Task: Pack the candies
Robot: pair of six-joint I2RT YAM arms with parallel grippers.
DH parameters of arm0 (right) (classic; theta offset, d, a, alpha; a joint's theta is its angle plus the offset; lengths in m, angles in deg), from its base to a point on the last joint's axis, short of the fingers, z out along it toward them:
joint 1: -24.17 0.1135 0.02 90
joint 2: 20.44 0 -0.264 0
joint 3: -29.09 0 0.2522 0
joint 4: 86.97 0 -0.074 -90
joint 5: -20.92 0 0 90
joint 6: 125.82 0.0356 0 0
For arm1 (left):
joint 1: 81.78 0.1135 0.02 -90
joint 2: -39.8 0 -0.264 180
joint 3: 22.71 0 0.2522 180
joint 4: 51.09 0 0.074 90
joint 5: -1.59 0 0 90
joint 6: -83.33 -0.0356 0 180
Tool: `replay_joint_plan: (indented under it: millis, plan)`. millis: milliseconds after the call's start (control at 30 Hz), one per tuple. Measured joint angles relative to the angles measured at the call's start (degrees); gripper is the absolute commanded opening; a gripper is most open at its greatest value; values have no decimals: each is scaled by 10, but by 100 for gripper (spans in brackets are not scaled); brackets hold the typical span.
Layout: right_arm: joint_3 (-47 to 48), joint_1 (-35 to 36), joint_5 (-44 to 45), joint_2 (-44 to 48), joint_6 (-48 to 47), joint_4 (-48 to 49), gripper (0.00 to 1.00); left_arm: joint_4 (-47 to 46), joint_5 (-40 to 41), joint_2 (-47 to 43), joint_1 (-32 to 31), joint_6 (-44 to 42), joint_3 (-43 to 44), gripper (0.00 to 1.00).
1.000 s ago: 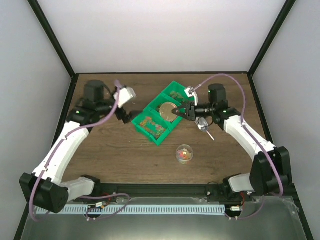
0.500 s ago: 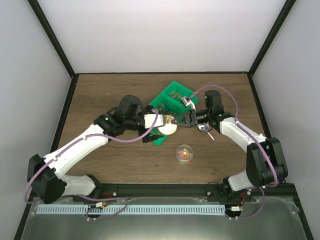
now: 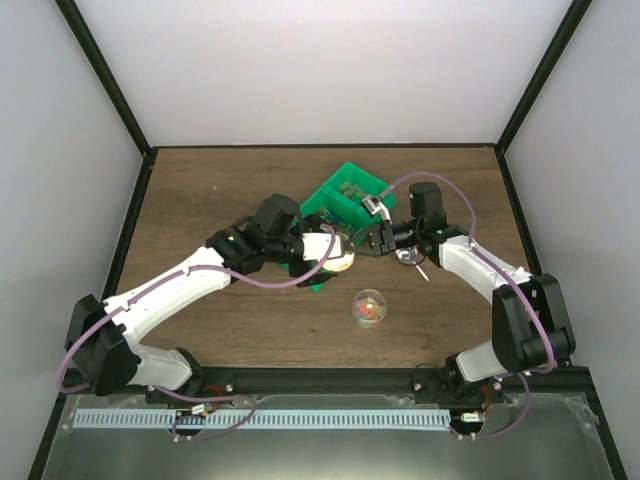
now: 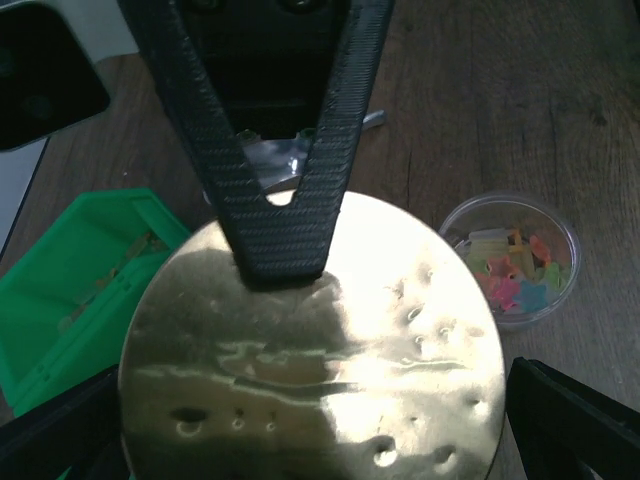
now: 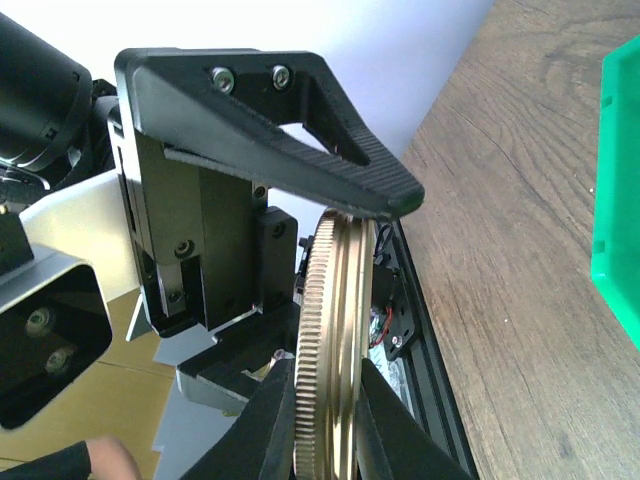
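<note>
**Top view.** The left gripper [image 3: 328,258], jaws spread wide, reaches from the near left to the middle of the worktop [image 3: 200,190]. There it meets the right gripper [image 3: 362,243], whose jaws are clamped on a round gold lid [image 3: 344,261]. The left gripper sits over the near part of the green bin [image 3: 345,195] and hides all but the near corner's tip. The candies [image 3: 368,309] lie in a clear cup [image 3: 355,300] that stands alone, nearer than the lid and apart from bin and arms, with bare wood all round it. A small metal object [image 3: 412,260] lies under the right forearm. Broad open wood remains at the far left and near right.

**Left wrist view.** The lid [image 4: 320,350] fills the centre, flat face to the camera. A ribbed finger [image 4: 270,200] of the right gripper overlaps its far edge. The left gripper's own fingers [image 4: 570,420] stand at the lower corners, outside the lid's rim. The cup of candies [image 4: 515,265] shows just right of the rim, and the bin [image 4: 70,280] on the left.

**Right wrist view.** The lid [image 5: 335,300] is seen edge-on, its knurled rim pinched between the right fingers [image 5: 270,430]. A finger [image 5: 300,150] of the left gripper arches over the rim; contact cannot be told. Bare wood separates the lid from the bin's edge [image 5: 620,200].
</note>
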Motion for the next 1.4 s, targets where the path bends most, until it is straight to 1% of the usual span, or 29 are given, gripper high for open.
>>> replay_joint_plan:
  millis: [367,467,600,867,900,933,1000,1033,1067,1100,1133,1233,1400]
  plan:
    - [-1,0,-4,-12,5,0,1,-8,16,5,-13,-14,0,99]
    - [-1,0,-4,-13,7,0,1,-13,13,5,-14,-15,0,95]
    - [-1,0,-7,-14,11,0,1,-17,9,5,-14,-17,0,95]
    - [-3,0,-10,-14,13,0,1,-15,3,5,-14,-23,0,83]
    - [-3,0,-10,-14,13,0,5,-15,3,5,-14,-23,0,82]
    - [-3,0,-11,-14,13,0,18,-15,2,5,-14,-23,0,81]
    - [-3,-1,-12,-14,12,0,45,-15,2,5,-14,-23,0,80]
    - [-3,-2,-14,-14,14,-2,57,-16,0,5,-14,-23,0,80]
    - [-3,-4,-16,-14,12,-4,68,-15,-3,5,-14,-23,0,79]
    - [-3,-7,-19,-14,5,-8,74,-15,-5,5,-15,-23,0,79]
    - [-2,-12,-19,-14,-3,-17,78,-15,-7,5,-15,-21,0,79]
    - [19,-38,-17,-18,-76,-97,80,-13,-11,5,-16,-16,0,79]
    - [78,-104,33,-36,-262,-276,74,-12,-22,7,-16,2,-1,79]
